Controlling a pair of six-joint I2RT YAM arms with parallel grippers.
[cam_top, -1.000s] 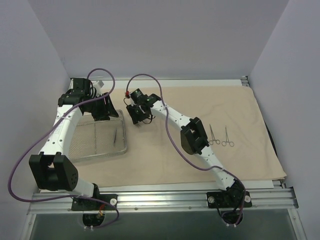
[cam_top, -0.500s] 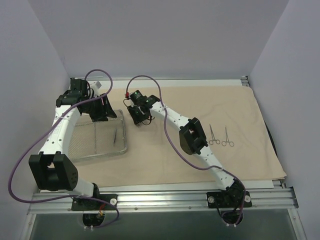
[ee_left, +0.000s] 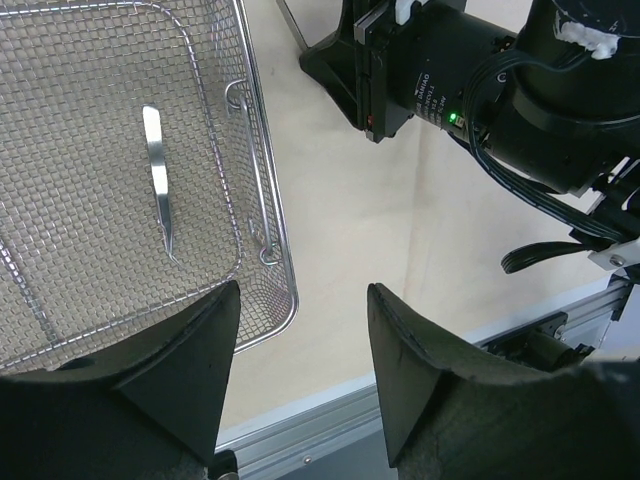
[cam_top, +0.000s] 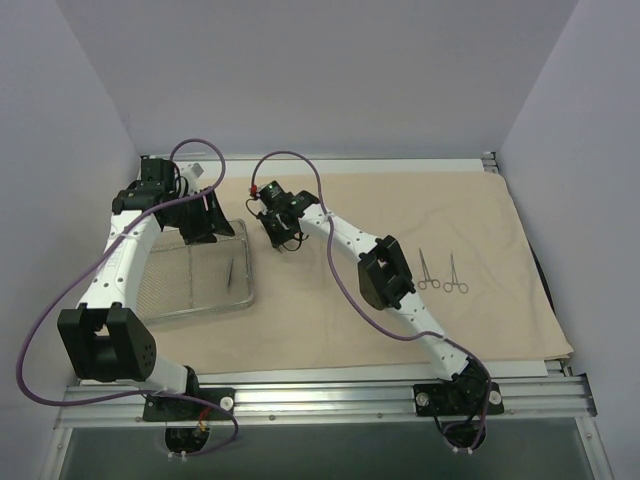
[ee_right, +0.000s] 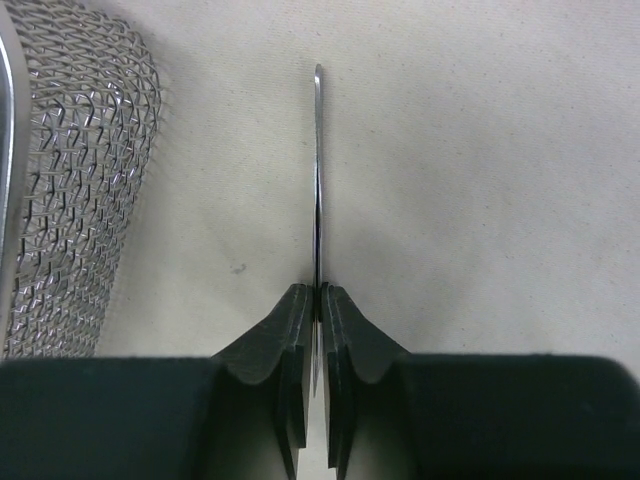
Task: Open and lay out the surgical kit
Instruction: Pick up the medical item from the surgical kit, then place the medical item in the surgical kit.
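The beige cloth wrap lies spread flat over the table. The wire-mesh tray sits on its left part with one pair of tweezers inside. Two ring-handled instruments lie side by side on the cloth at the right. My right gripper is low over the cloth just right of the tray and shut on a thin metal instrument seen edge-on. My left gripper hangs open over the tray's far right corner with nothing between its fingers.
The tray's mesh wall stands close to the left of the right gripper. The right wrist's black body is near the left gripper. A metal rail runs along the near table edge, and walls close in on three sides.
The right jaws have closed onto the thin metal instrument beside the tray. The left arm has barely shifted.
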